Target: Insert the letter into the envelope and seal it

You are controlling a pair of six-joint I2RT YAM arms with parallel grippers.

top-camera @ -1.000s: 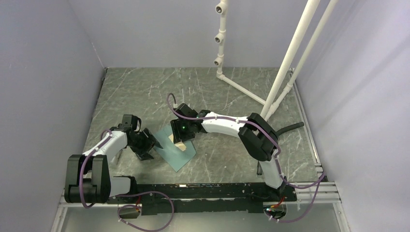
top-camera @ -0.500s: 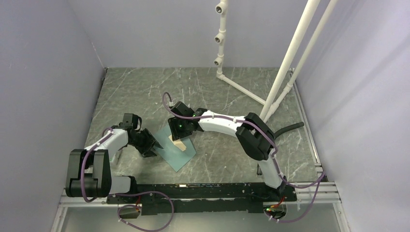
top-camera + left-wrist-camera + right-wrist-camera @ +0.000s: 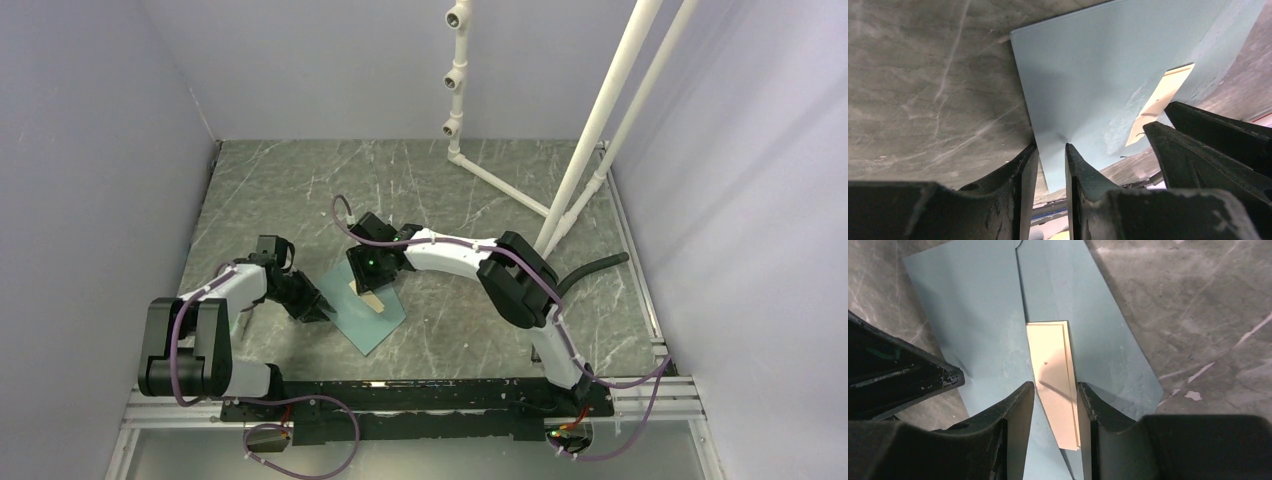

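The teal envelope point(image 3: 368, 318) lies flat on the marbled table. The cream letter point(image 3: 371, 297) shows on it as a narrow strip, the remainder tucked under teal paper. In the right wrist view the letter point(image 3: 1053, 365) runs between the fingertips of my right gripper point(image 3: 1055, 387), which is open and straddles it. My left gripper point(image 3: 1049, 147) is at the envelope's point(image 3: 1098, 75) left edge. Its jaws stand a narrow gap apart, with that edge between them and a small crease at one tip. From above, the left gripper point(image 3: 322, 310) and right gripper point(image 3: 366, 287) are close together.
A white pipe frame point(image 3: 590, 130) rises at the back right, with a black hose point(image 3: 600, 265) lying near its foot. Grey walls close in the left, back and right. A black rail point(image 3: 420, 395) runs along the near edge.
My left gripper has slid right onto the envelope's edge and its jaws have narrowed a lot. The right gripper has shifted slightly left over the letter, jaws a little narrower.
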